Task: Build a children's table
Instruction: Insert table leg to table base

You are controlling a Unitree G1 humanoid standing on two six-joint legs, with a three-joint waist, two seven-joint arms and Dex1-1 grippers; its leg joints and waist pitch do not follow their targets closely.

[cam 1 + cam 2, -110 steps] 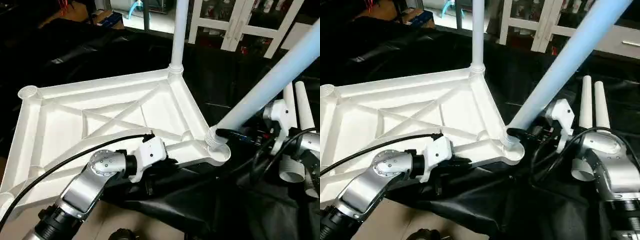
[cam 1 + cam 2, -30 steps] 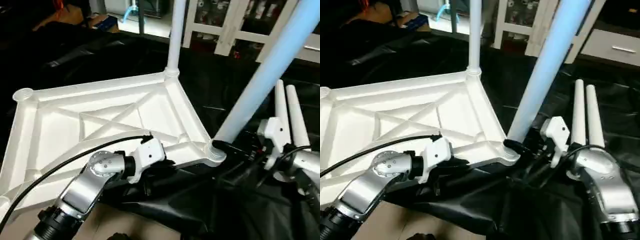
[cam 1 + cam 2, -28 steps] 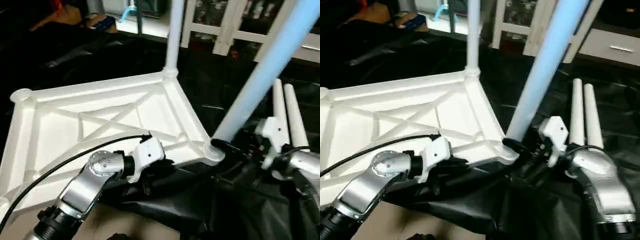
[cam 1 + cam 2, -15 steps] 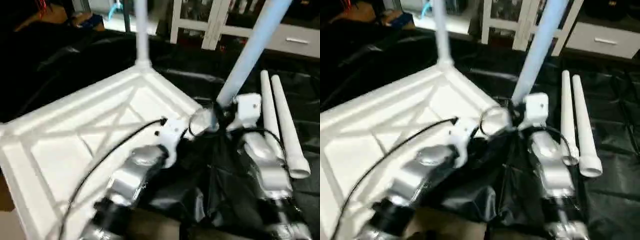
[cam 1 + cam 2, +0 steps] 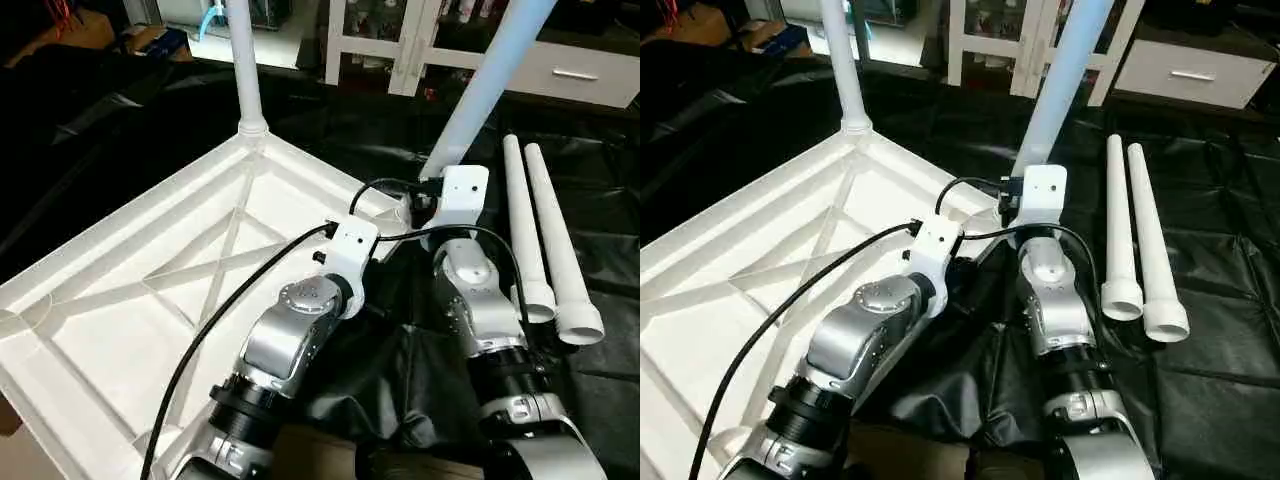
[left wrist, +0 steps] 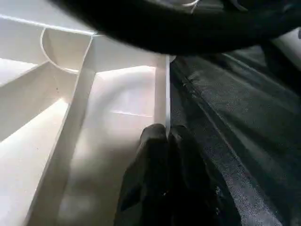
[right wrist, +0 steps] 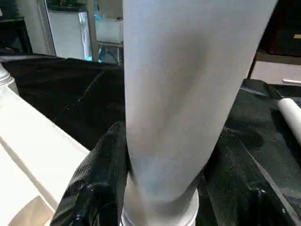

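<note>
The upturned tabletop [image 5: 150,290] lies at nine o'clock on the black table [image 5: 590,400] with two legs socketed, the left fingers [image 6: 162,155] pinching its rim, the right fingers [image 7: 101,179] clasping the near leg [image 5: 490,80], and two spare legs [image 5: 545,235] waiting at three o'clock.

Spare legs [image 5: 548,235] beside right arm.

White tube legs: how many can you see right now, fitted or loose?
4. One white tube leg stands in the far corner socket, one is held by the right gripper, two lie on the black cloth.
</note>
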